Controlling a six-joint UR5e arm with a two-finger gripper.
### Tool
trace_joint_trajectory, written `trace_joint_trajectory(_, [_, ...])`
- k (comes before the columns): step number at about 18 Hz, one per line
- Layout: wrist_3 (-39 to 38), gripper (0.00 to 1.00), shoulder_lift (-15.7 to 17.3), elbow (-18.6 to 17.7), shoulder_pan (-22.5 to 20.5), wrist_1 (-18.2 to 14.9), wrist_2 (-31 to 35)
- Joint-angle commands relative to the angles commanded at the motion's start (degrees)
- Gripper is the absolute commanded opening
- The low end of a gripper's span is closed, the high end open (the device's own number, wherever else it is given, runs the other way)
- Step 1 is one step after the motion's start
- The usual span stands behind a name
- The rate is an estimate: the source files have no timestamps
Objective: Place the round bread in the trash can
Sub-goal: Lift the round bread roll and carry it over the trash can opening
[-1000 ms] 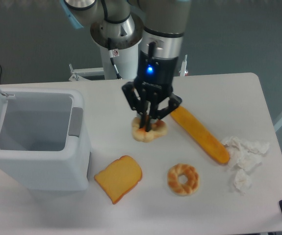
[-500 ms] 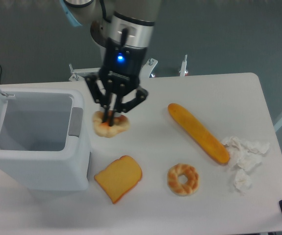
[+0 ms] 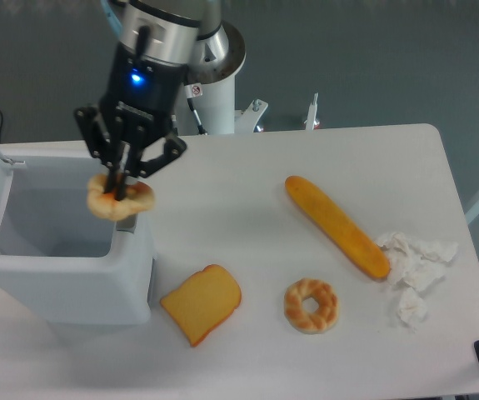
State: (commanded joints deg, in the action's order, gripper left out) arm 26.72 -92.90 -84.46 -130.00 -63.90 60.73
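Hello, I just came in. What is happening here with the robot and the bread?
The arm's gripper is shut on the round bread and holds it in the air at the right edge of the open trash can; the bread is not released. On the table lie a toast slice, a twisted ring, a long loaf and crumpled paper.

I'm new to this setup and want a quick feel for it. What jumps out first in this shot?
The arm's tool, lit by a blue light, is shut on the round bread and holds it above the right rim of the open white trash can at the left. On the table lie a toast slice, a twisted ring, a long loaf and crumpled paper.
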Motion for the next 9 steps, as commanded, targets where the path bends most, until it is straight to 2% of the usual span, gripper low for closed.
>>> trace_joint_trajectory(5, [0.1, 0.11, -0.8, -0.8, 4.3, 0.0, -0.1])
trace_joint_trajectory(9, [0.2, 0.11, -1.3, -1.8, 4.8, 0.1, -0.1])
